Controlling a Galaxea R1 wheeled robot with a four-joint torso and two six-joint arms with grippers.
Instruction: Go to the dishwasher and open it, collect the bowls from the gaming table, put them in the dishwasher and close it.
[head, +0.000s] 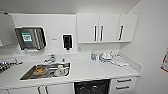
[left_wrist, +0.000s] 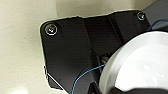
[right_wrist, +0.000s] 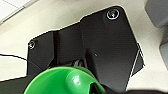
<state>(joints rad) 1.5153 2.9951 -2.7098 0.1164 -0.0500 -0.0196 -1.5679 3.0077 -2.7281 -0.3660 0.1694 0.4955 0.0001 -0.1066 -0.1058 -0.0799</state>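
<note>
Kitchenette with a white bench (head: 100, 71) and white wall cupboards (head: 107, 27).
The dishwasher (head: 92, 87) stands open and dark under the bench, right of the steel sink (head: 46, 71). A white bowl (left_wrist: 140, 67) sits by the left wrist, a green bowl (right_wrist: 65, 81) by the right; either claw's grip cannot be told.

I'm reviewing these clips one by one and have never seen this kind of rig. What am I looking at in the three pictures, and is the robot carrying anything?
This is a wheeled robot with two arms. The head view looks down from high on the robot at a kitchenette: a white counter with a steel sink holding dishes, white cabinets above, and below, a dark opening that appears to be the dishwasher. The other two pictures come from cameras on the wrists; the big black plate in each is part of the robot. The left wrist view has a white bowl close up, and the right wrist view a green bowl. Each seems to be carried, but the fingers are hard to make out.
</note>
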